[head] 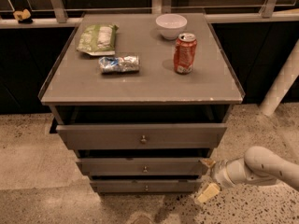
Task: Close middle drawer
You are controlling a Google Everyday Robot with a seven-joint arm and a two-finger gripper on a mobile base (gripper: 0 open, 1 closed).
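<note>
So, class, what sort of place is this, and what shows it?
Probably an office or lab snack corner: a grey drawer cabinet holding a soda can and bowl, speckled floor, glazed railing behind. The end effector, open, sits at the right end of the middle drawer.

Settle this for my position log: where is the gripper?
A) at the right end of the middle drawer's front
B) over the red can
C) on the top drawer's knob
A: the gripper, open, sits low on the right beside the right front corner of the middle drawer.
</note>
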